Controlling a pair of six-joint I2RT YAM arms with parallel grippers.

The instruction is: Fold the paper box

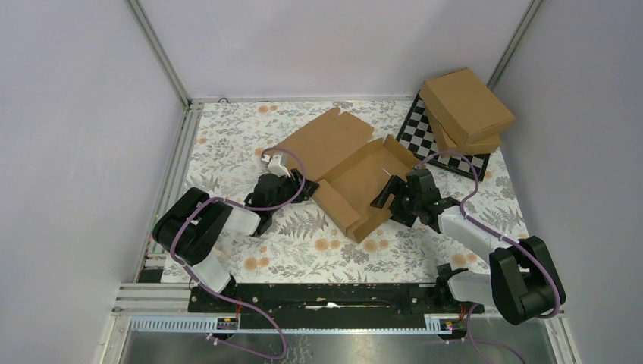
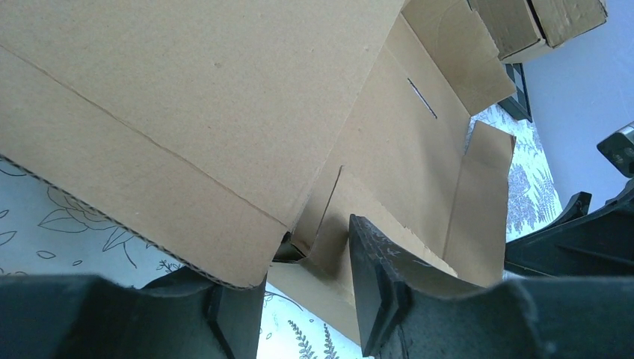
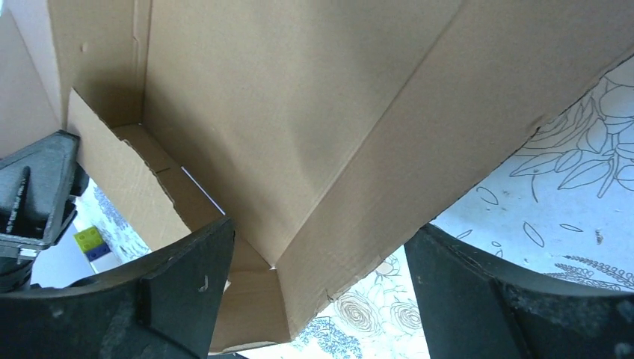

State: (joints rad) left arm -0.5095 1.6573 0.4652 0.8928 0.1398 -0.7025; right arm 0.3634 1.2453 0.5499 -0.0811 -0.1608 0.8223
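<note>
The paper box (image 1: 362,180) lies mid-table as a brown cardboard blank. Its tray walls are partly raised and its lid panel (image 1: 324,140) lies flat toward the back left. My left gripper (image 1: 308,185) is open at the tray's left corner. In the left wrist view the left gripper (image 2: 303,288) straddles a wall corner of the box (image 2: 389,164), with the lid panel over its left finger. My right gripper (image 1: 388,199) is open at the tray's right front wall. In the right wrist view the right gripper (image 3: 321,295) has its jaws wide apart around the box's raised wall (image 3: 359,217).
Two ready-made cardboard boxes (image 1: 466,110) are stacked at the back right on a black-and-white checkerboard (image 1: 421,136). A floral cloth (image 1: 303,250) covers the table. Metal frame rails run along the left and near edges.
</note>
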